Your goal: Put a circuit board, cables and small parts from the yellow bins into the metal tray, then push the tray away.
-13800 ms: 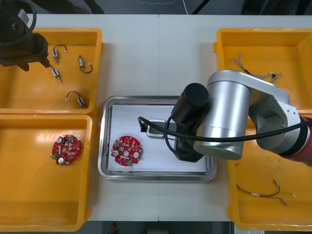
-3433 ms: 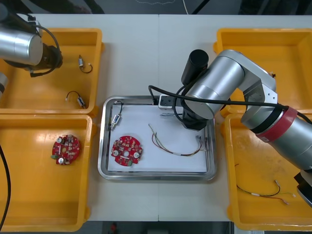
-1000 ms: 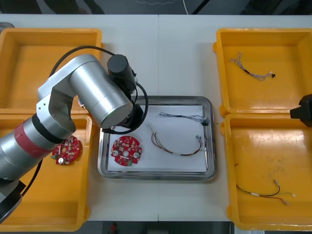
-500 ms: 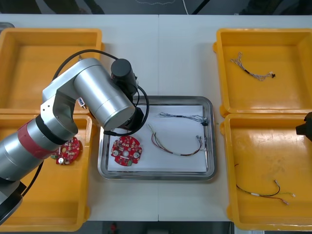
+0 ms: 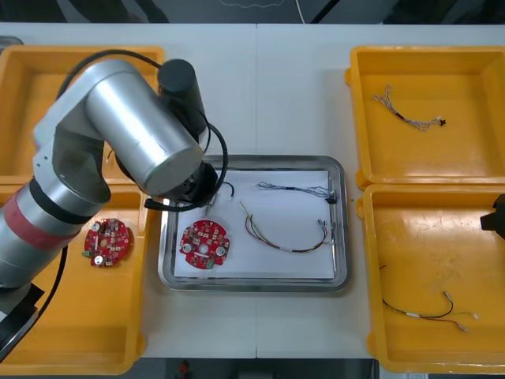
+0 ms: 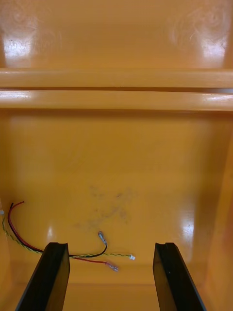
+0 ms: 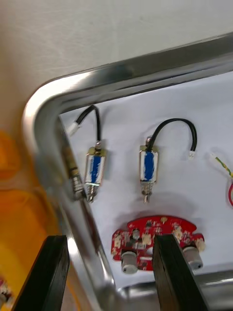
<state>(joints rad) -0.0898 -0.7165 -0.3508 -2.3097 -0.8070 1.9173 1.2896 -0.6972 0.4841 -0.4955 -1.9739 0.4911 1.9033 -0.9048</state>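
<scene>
Bright, even, lit from overhead — white glare patches on the yellow bin [image 6: 116, 160]. Sheen along the metal tray [image 7: 145, 65] rim; soft shadows.

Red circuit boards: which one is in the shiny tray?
The circuit board on the metal tray's white inside, by the left gripper. The other board lies in the yellow bin left of the tray.

Left arm [image 5: 130, 138] bent in from the robot's left, silver forearm foreshortened, red band near the elbow, left gripper [image 7: 109, 279] empty with black fingers [image 7: 51, 272] spread wide, right gripper [image 6: 109, 279] likewise parted and empty, right arm [image 5: 497, 221] a dark sliver at the far right, possibly the wrist
</scene>
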